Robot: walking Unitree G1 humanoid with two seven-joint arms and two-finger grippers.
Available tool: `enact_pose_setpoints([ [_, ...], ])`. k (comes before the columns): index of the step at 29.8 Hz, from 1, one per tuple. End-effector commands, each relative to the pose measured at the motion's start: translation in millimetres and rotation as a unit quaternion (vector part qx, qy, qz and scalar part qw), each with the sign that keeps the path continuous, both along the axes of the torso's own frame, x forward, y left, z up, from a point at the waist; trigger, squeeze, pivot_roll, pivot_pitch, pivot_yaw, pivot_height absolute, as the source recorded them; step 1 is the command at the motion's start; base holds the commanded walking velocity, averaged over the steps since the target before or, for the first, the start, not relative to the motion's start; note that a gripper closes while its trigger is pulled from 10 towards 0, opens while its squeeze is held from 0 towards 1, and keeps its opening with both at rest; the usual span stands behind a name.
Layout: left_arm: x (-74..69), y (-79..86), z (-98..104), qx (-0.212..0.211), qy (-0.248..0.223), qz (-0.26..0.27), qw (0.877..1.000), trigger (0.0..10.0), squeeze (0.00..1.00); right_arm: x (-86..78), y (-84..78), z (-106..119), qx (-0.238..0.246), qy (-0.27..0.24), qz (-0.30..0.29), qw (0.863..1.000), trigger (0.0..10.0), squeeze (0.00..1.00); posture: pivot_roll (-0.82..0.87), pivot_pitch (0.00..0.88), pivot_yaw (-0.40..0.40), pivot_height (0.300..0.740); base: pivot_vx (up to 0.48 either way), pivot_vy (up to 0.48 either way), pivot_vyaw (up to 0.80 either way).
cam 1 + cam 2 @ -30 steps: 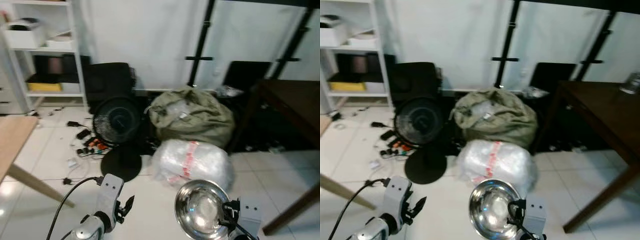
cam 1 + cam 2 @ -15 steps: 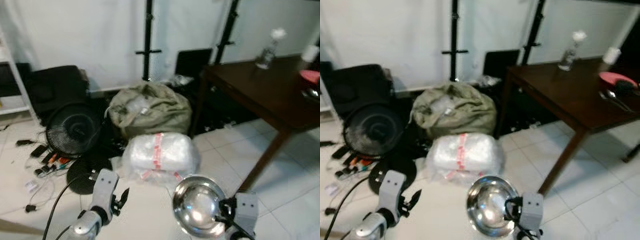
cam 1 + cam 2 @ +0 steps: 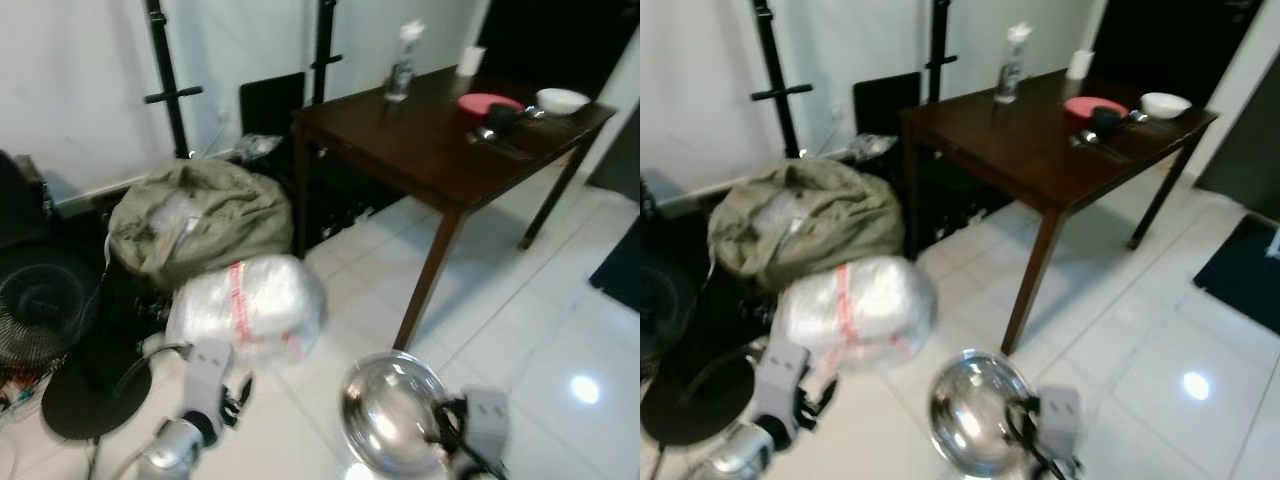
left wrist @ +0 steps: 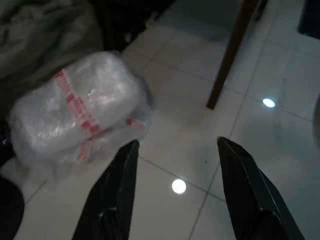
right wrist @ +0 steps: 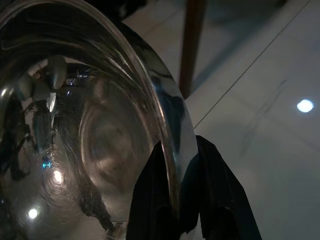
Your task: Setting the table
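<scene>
Low in front of you, your right pincer is clamped on the rim of the steel bowl, one finger inside and one outside; the bowl holds nothing but reflections. Your left pincer hangs above the floor tiles with its fingers spread apart, gripping nothing. Ahead stands the dark wooden desk, carrying a clear bottle, a red plate, a white bowl whose contents you cannot make out, and a white cup. Near the desk's leg lie a bubble-wrapped bundle with red tape and an olive bag.
</scene>
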State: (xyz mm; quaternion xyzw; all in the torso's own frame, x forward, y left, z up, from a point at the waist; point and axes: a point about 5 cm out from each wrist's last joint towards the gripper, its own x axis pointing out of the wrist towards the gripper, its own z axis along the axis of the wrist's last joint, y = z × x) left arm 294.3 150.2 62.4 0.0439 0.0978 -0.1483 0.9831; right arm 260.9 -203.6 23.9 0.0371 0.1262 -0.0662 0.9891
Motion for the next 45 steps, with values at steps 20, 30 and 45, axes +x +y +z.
enact_pose_setpoints([
  [20, -5.7, 9.9, -11.7, 0.011, 0.021, 0.014, 1.0, 10.0, 0.0, -4.0, 4.1, -4.8, 0.007, 0.001, 0.002, 1.0, 10.0, 0.0, 0.1, 0.06, 0.047, 0.74, 0.0, 0.0, -0.8],
  [30, -5.2, 10.6, -11.7, 0.011, 0.02, 0.014, 1.0, 10.0, 0.0, -4.0, 4.5, -5.1, 0.008, 0.001, 0.001, 1.0, 10.0, 0.0, 0.1, 0.06, 0.047, 0.74, 0.0, 0.0, -0.8],
  [45, -3.7, 10.5, -7.9, -0.014, 0.019, 0.018, 1.0, 10.0, 0.0, -4.3, 5.2, -5.1, 0.009, -0.001, 0.001, 1.0, 10.0, 0.0, 0.1, 0.066, 0.05, 0.74, 0.0, 0.0, -0.8],
])
